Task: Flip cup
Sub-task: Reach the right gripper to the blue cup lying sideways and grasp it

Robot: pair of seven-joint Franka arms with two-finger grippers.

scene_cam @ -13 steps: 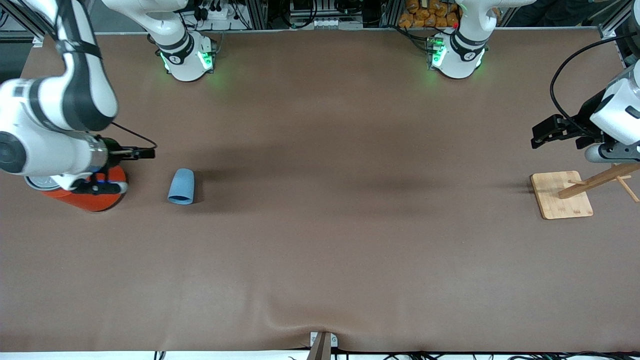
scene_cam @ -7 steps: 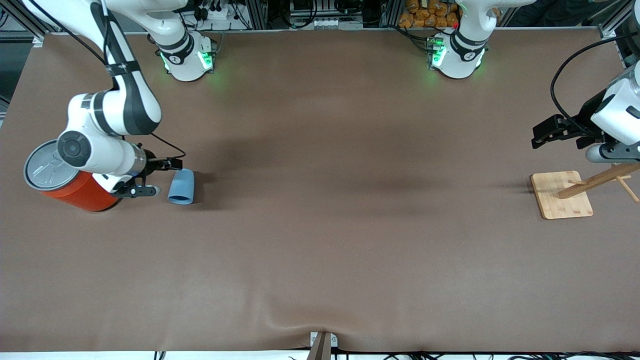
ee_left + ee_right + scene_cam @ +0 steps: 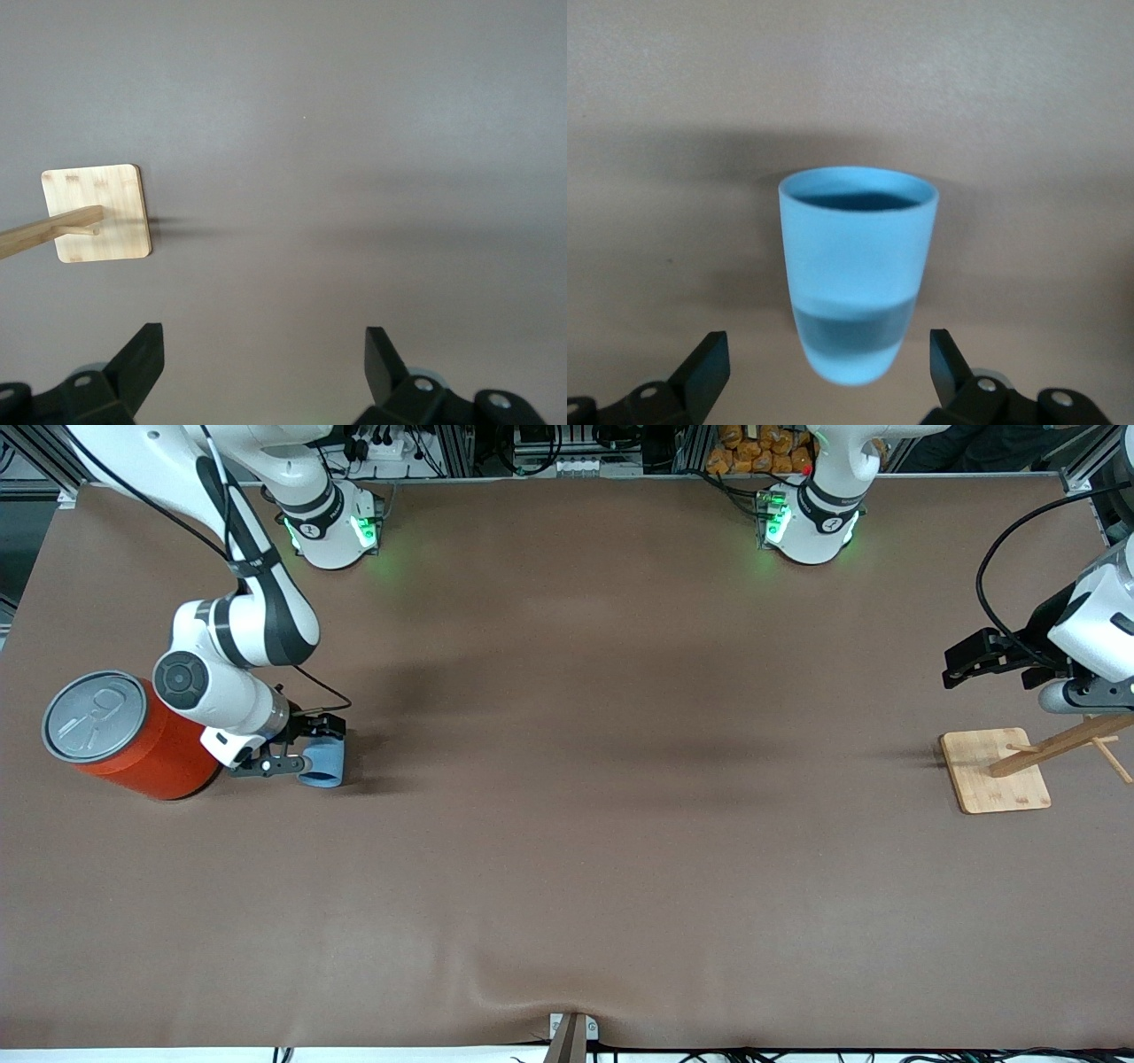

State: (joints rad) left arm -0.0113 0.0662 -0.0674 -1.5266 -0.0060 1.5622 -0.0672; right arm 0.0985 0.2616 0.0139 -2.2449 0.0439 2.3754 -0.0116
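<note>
The light-blue cup (image 3: 323,769) lies on its side on the brown table, beside the orange can and toward the right arm's end. Its wider end is the one nearer to the front camera. My right gripper (image 3: 319,742) is low over the cup's narrower, closed end and is open. In the right wrist view the cup (image 3: 858,266) points its rim away, and its closed end sits between the two fingertips (image 3: 713,354) without touching either. My left gripper (image 3: 264,345) is open and holds nothing. The left arm (image 3: 1094,629) waits above the wooden stand.
A large orange can (image 3: 146,762) with a grey pull-tab lid stands right beside the right arm's wrist, toward the table's end. A wooden stand on a square base (image 3: 992,775) sits at the left arm's end. Bare brown cloth covers the stretch of table between them.
The right arm has swung off the orange can and brought its open gripper down to the cup's closed end. The cup and the left arm have not moved.
</note>
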